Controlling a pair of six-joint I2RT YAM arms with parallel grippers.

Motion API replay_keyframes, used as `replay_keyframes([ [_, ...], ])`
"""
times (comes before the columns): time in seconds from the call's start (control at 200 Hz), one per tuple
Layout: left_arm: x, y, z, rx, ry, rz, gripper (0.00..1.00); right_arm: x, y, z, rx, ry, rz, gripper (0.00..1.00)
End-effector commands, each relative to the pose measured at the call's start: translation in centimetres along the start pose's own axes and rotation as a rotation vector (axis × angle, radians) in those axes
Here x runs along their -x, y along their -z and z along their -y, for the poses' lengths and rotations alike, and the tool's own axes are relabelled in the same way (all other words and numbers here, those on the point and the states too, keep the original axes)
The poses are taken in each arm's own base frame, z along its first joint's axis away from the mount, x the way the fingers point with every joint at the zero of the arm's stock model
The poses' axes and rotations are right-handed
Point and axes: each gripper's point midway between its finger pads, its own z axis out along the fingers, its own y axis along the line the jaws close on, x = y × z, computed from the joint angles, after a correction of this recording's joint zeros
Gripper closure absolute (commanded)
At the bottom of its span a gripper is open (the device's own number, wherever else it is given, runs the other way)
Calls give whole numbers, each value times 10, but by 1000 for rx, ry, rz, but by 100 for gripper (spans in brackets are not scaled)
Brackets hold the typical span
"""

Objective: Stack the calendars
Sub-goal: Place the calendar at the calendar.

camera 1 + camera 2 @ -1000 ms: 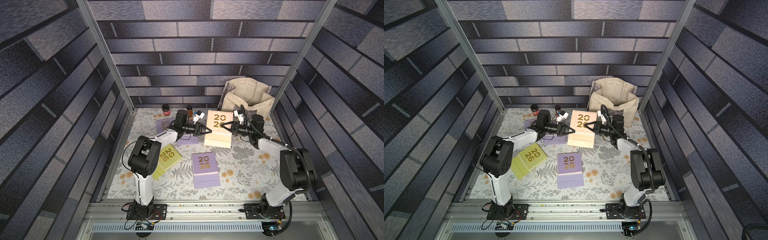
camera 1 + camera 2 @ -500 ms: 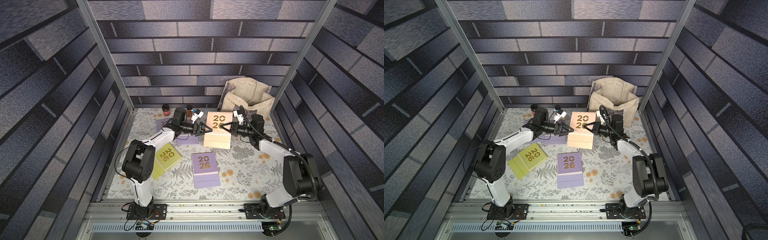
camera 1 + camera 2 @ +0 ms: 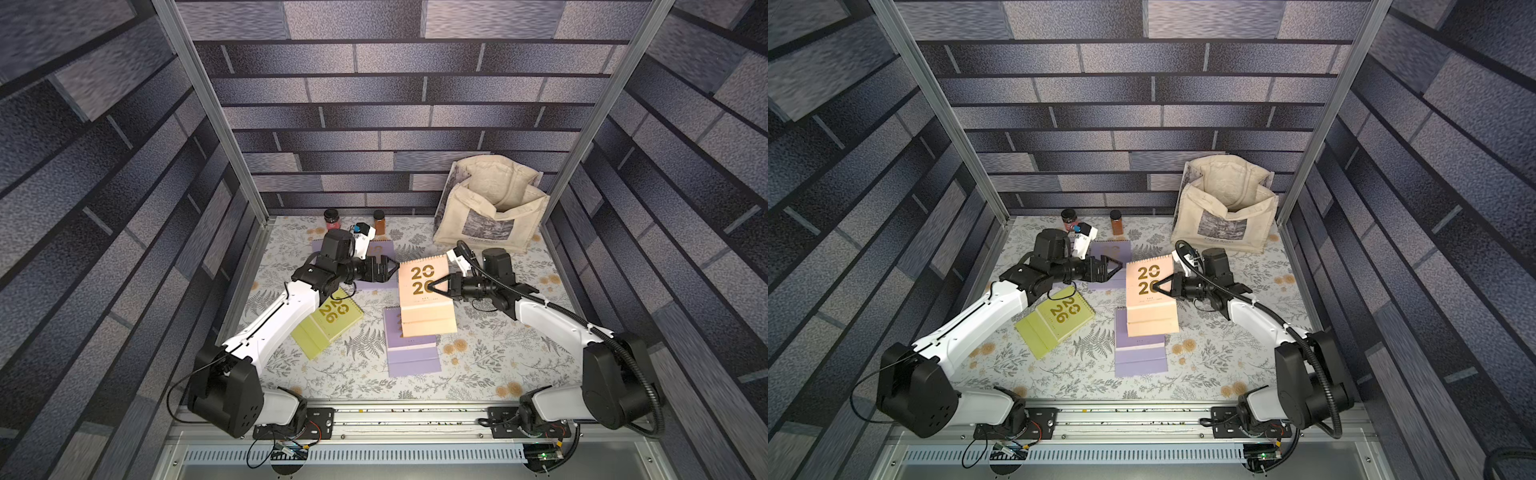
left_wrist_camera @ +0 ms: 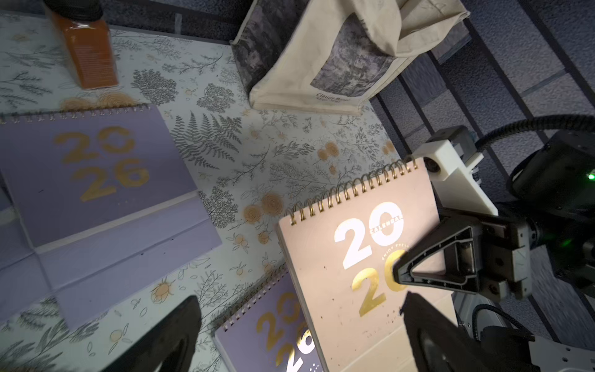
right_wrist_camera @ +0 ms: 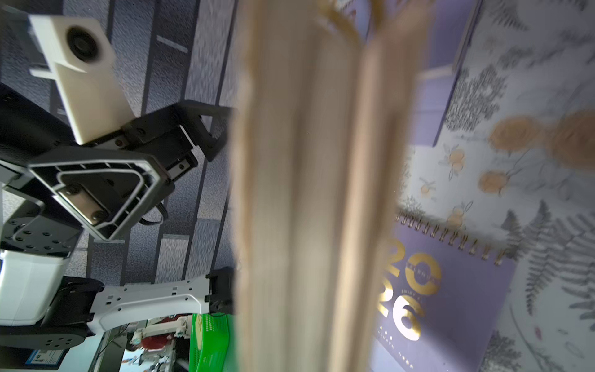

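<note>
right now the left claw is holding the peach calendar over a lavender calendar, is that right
No, the right claw holds the peach calendar over the lavender calendar. The left claw is open beside it. Both top views show this.

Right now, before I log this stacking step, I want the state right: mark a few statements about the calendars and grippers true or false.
1. The right gripper is shut on the peach calendar. True.
2. The left gripper also clamps the peach calendar. False: it is open and holds nothing.
3. The yellow-green calendar sits in the tote bag. False: it lies flat on the table, beside the left arm.
4. A lavender calendar lies partly under the peach calendar. True.
</note>
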Motion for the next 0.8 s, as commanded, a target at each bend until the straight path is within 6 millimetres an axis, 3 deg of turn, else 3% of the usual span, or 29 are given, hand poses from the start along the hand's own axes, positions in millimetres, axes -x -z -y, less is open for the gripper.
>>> replay_keyframes([
  [0.0, -21, 10, -25, 121, 6, -5, 0, -12, -7, 0, -11, 26, -15, 100],
  [0.16, -55, 12, -33, 116, 39, -34, 0, -29, -21, 4, 8, 2, -47, 100],
  [0.255, -65, 14, -30, 80, 60, -17, 0, -37, -28, 15, 5, -29, -62, 100],
  [0.391, -69, 19, -31, 84, 66, 5, 0, -44, -36, 25, 0, -59, -66, 100],
  [0.791, -77, 15, -32, 61, 73, -1, 0, -58, -52, 31, 24, -86, -76, 100],
])
